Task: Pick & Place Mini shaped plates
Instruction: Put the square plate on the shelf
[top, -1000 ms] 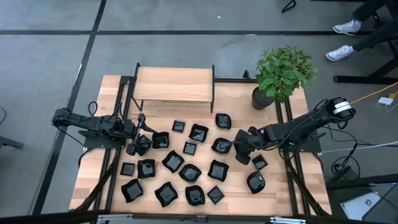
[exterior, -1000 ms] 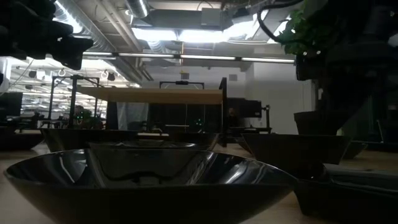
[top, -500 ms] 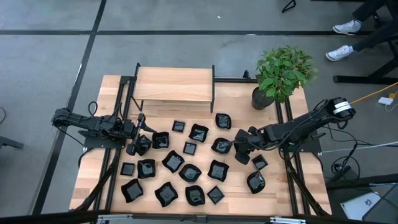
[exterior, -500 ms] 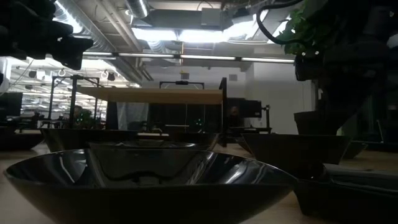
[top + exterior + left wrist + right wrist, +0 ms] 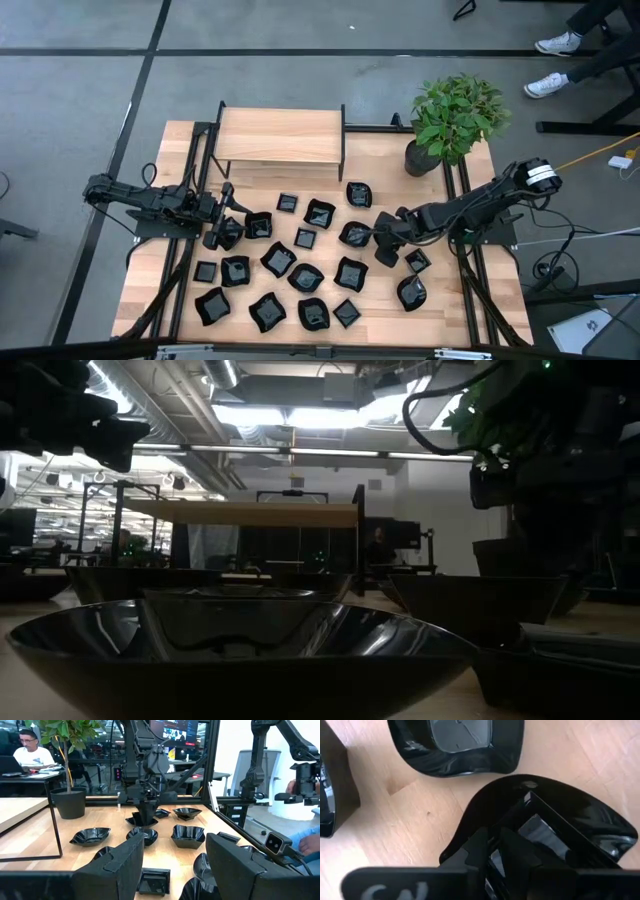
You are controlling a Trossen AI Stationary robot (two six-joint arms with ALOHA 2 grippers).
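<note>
Right wrist view: right gripper [image 5: 502, 852] pinches a black plate [image 5: 580, 820]

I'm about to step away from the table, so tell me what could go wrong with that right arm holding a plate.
The right pincer pinches only the rim of a glossy black plate, so it might slip or tilt. Other plates lie close around it on the table, so a drop or low carry could knock them. The left pincer waits open near more plates on its side.

Right gripper [image 5: 507, 851] pinching a glossy black dish [image 5: 555, 825] on the wooden table [image 5: 410, 815], wavy-edged plate [image 5: 457, 745] just beyond it
</note>
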